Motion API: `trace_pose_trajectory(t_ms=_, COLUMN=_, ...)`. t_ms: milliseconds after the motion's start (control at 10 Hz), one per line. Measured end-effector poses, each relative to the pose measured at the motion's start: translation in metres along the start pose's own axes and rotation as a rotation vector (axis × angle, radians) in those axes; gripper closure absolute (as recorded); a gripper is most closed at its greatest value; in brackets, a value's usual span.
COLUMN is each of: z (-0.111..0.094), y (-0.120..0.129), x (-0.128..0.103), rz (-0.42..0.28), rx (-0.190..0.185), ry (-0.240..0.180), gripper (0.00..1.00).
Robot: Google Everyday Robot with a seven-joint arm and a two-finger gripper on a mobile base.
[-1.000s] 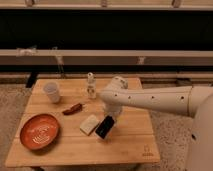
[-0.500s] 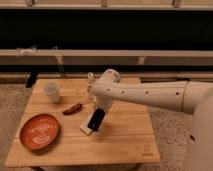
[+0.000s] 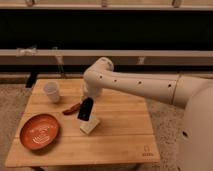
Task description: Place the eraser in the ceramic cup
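**A:** Starting nearest us, what's in the way?

**B:** The orange plate (image 3: 39, 131) sits at the near-left of the worktop (image 3: 122, 137), clear of the path. To its right is the cream block (image 3: 90, 125), directly under the eraser (image 3: 85, 111). The eraser hangs tilted from the hand (image 3: 88, 100), which is clenched on its upper end.

**A:** So the low end could clip that block?

**B:** I'd say so, if the arm travels without lifting first. It might also brush the reddish-brown piece (image 3: 72, 108) just beside it at nine o'clock.

**A:** And the ceramic cup (image 3: 51, 92)?

**B:** It's farther back, at ten o'clock from the eraser, upright and well apart. Its mouth looks narrow for that slab. If the eraser arrives tilted, a corner may catch the rim and tip the cup. If it's dropped from too high, it may bounce out.
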Motion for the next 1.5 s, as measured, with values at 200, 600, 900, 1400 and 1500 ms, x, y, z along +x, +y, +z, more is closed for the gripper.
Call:
trace_pose_trajectory(t_ms=200, z=-0.011, y=-0.016, x=0.006, rz=-0.059, rx=0.047, ry=-0.007, gripper=1.00)
trace_pose_trajectory(t_ms=600, z=-0.012, y=-0.017, x=0.006, rz=-0.067, rx=0.054, ry=-0.009, gripper=1.00)
trace_pose_trajectory(t_ms=900, z=-0.012, y=-0.018, x=0.008, rz=-0.076, rx=0.059, ry=0.000, gripper=1.00)
trace_pose_trajectory(t_ms=1400, z=-0.022, y=-0.050, x=0.056, rz=-0.209, rx=0.072, ry=0.134, gripper=1.00)
trace_pose_trajectory(t_ms=1500, z=-0.023, y=-0.060, x=0.064, rz=-0.237, rx=0.078, ry=0.160, gripper=1.00)
